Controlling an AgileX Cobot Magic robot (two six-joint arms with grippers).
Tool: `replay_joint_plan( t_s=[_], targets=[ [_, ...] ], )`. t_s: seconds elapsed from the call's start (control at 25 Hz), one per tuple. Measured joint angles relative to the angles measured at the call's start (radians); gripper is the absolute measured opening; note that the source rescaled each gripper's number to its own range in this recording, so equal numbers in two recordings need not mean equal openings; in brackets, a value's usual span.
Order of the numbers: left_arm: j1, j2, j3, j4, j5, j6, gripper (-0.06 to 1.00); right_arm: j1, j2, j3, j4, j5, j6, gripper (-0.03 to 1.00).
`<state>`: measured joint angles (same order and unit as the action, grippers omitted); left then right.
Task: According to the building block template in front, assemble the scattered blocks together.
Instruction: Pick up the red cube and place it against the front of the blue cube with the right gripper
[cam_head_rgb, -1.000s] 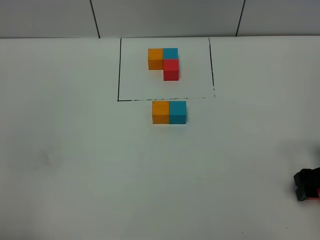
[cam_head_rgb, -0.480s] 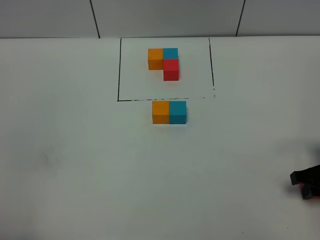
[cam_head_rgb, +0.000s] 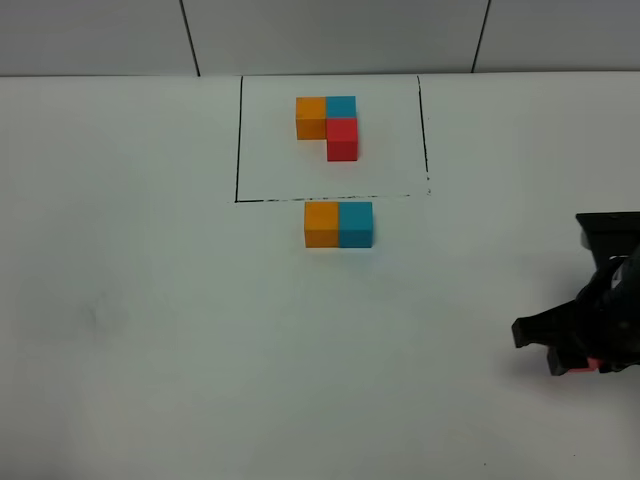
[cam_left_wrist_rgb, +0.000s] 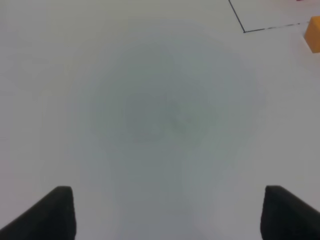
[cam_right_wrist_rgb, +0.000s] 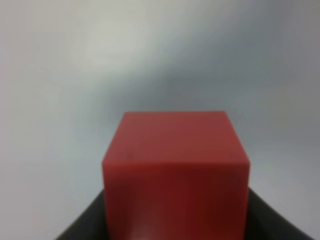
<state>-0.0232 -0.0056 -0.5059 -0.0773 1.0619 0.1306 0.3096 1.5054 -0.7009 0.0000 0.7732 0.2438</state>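
The flat white table (cam_head_rgb: 150, 350) carries all items but one. At its far side, a thin black rectangular outline (cam_head_rgb: 237, 140) frames the building block template (cam_head_rgb: 330, 125): orange and sky-blue cubes in a row, with a red cube against the near face of the blue one. Just outside the near line of the outline, the loose matte orange cube (cam_head_rgb: 321, 224) and the loose matte sky-blue cube (cam_head_rgb: 355, 224) sit touching side by side, matching the template's row. The third scattered block, a small matte red cube (cam_right_wrist_rgb: 175, 165), is well apart from them near the table's right edge, clamped between the jaws of the right gripper (cam_head_rgb: 572, 348). It is off the surface.

Step in hand, as judged: seat the red cube against the near face of the sky-blue cube.
- Keep its faces square to the pair.
- Approach from the near side.
- Avoid nudging the pair, which could open the orange-blue joint.

No object stands between the red cube and the pair. The left gripper (cam_left_wrist_rgb: 170, 212) hangs over bare table, jaws wide, holding nothing.
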Motion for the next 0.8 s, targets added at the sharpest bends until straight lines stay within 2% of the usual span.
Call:
replay_joint_plan(
  t_s=[0.2, 0.32, 0.4, 0.56, 0.8],
  targets=[
    [0.000, 0.000, 0.000, 0.000, 0.000, 0.000, 0.78, 0.213, -0.003, -0.022, -0.091, 0.043, 0.274, 0.00],
    [0.000, 0.000, 0.000, 0.000, 0.000, 0.000, 0.78, 0.284, 0.001, -0.066, -0.110, 0.037, 0.441, 0.00],
    [0.000, 0.000, 0.000, 0.000, 0.000, 0.000, 0.78, 0.301, 0.019, -0.106, -0.120, 0.032, 0.502, 0.00],
    [0.000, 0.000, 0.000, 0.000, 0.000, 0.000, 0.78, 0.304, 0.100, -0.197, -0.133, 0.036, 0.536, 0.00],
    [0.000, 0.000, 0.000, 0.000, 0.000, 0.000, 0.78, 0.337, 0.265, -0.334, -0.118, 0.061, 0.525, 0.00]
  ],
)
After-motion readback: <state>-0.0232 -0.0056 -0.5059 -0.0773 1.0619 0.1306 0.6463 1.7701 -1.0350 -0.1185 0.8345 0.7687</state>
